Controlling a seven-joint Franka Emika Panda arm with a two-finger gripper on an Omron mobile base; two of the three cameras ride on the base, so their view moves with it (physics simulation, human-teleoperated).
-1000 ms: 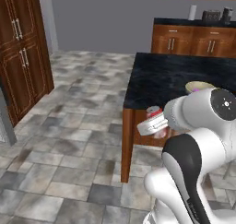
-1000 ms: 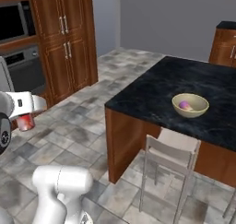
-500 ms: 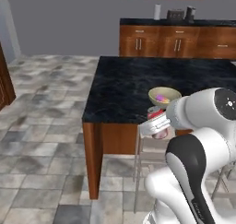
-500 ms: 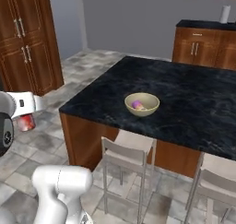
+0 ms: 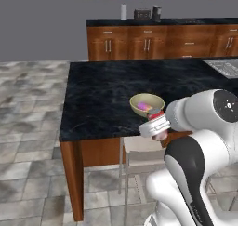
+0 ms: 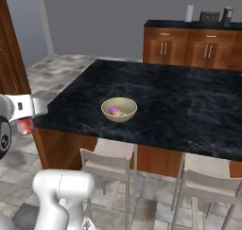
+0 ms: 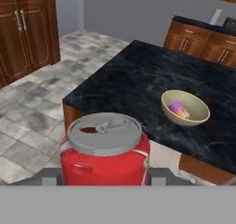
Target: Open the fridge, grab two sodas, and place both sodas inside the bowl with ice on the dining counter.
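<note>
Hand view puts the red soda [image 7: 105, 150] dead centre at the bottom of the frame, silver top toward the lens, pinched across its body in the gripper [image 7: 105, 174]. It looks like a rigid little can, smooth-walled and likely slick, so a firm mid-body squeeze should serve best. Up to the right, the tan bowl [image 7: 185, 107] sits on the black dining counter [image 7: 124, 75] with the purple-pink soda [image 7: 179, 109] lying inside. From the left base view, can and claw [image 5: 157, 127] hang just below the bowl [image 5: 147, 104], off the counter's near edge.
</note>
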